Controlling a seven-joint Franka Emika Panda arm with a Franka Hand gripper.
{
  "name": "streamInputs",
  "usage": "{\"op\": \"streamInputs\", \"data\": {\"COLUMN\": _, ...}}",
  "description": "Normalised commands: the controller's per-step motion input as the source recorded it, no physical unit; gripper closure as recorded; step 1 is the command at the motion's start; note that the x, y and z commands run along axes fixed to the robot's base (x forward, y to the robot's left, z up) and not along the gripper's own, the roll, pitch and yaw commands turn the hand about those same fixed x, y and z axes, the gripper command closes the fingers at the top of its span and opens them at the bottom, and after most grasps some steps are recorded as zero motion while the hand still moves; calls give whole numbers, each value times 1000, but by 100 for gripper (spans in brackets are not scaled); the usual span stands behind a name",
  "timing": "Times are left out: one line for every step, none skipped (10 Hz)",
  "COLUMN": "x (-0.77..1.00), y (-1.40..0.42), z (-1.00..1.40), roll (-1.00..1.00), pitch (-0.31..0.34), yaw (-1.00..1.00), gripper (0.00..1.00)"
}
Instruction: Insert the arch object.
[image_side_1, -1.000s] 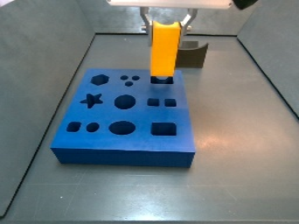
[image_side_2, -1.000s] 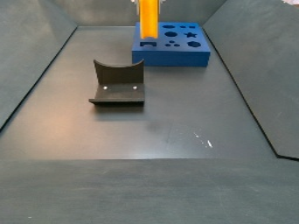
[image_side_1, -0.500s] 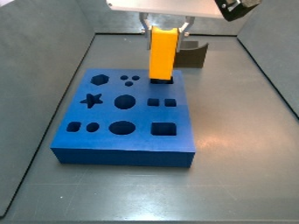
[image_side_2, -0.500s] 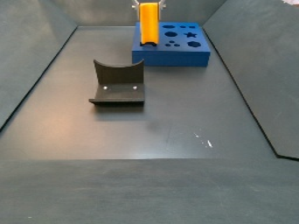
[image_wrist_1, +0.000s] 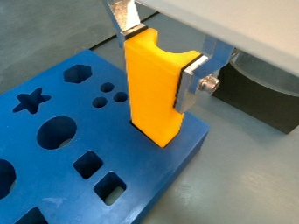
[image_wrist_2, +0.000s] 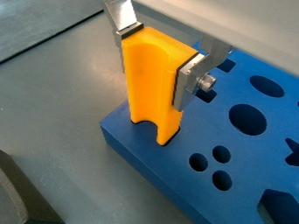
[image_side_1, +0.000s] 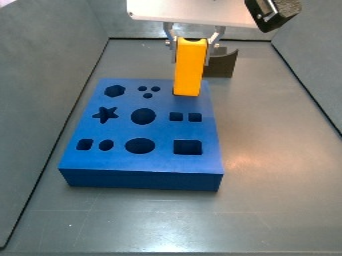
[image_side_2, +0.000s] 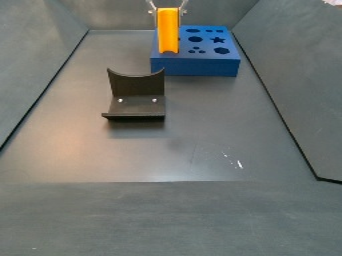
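Orange arch object (image_wrist_1: 156, 87) hangs upright, pinched in my claw (image_wrist_1: 163, 54), its lower end in a slot of the blue board (image_wrist_1: 70, 149) at its far corner.

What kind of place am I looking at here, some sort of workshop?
Probably a robot test cell, not a workshop: a bare grey walled floor holds only a blue board of shaped cut-outs and a dark fixture, while the gripper holds an orange arch object upright in a slot at the board's far corner.
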Motion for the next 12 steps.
{"op": "streamInputs", "data": {"x": -206, "y": 0, "z": -111, "roll": 0, "pitch": -63, "yaw": 180, "gripper": 100}}
{"op": "streamInputs", "data": {"x": -226, "y": 0, "z": -89, "roll": 0, "pitch": -61, "yaw": 149, "gripper": 100}}
{"op": "streamInputs", "data": {"x": -134, "y": 0, "z": -114, "roll": -14, "pitch": -66, "yaw": 166, "gripper": 100}}
{"op": "streamInputs", "data": {"x": -40, "y": 0, "z": -263, "roll": 0, "pitch": -53, "yaw": 29, "gripper": 100}}
{"op": "streamInputs", "data": {"x": 0, "y": -6, "z": -526, "roll": 0, "pitch": -49, "yaw": -60, "gripper": 100}}
{"op": "streamInputs", "data": {"x": 9, "y": 0, "z": -574, "roll": 0, "pitch": -3, "yaw": -389, "gripper": 100}}
{"op": "streamInputs", "data": {"x": 0, "y": 0, "z": -677, "roll": 0, "pitch": -10, "yaw": -446, "gripper": 100}}
{"op": "streamInputs", "data": {"x": 0, "y": 0, "z": -834, "roll": 0, "pitch": -50, "yaw": -294, "gripper": 100}}
{"op": "streamInputs", "data": {"x": -189, "y": 0, "z": -889, "roll": -6, "pitch": -144, "yaw": -103, "gripper": 100}}
{"op": "streamInputs", "data": {"x": -286, "y": 0, "z": -860, "roll": 0, "pitch": -207, "yaw": 3, "gripper": 100}}
{"op": "streamInputs", "data": {"x": -163, "y": 0, "z": -634, "roll": -39, "pitch": -206, "yaw": 69, "gripper": 100}}
{"op": "streamInputs", "data": {"x": -220, "y": 0, "z": -260, "roll": -27, "pitch": -194, "yaw": 11, "gripper": 100}}
